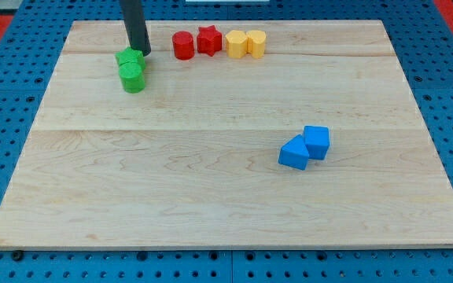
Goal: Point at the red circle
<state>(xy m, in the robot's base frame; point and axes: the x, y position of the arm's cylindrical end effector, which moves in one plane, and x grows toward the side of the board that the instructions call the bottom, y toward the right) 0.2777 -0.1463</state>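
Note:
The red circle (182, 45), a short red cylinder, stands near the view's top, left of centre, close to a red star (208, 40) on its right. My tip (143, 52) is at the end of the dark rod, a little to the left of the red circle and apart from it. The tip stands right beside the top right of a green star-like block (129, 58), which touches a green cylinder (133, 78) below it.
Two yellow blocks (237, 43) (256, 42) sit side by side right of the red star. Two blue blocks (294, 152) (317, 142) touch each other at the view's right of centre. The wooden board (211, 204) lies on a blue pegboard.

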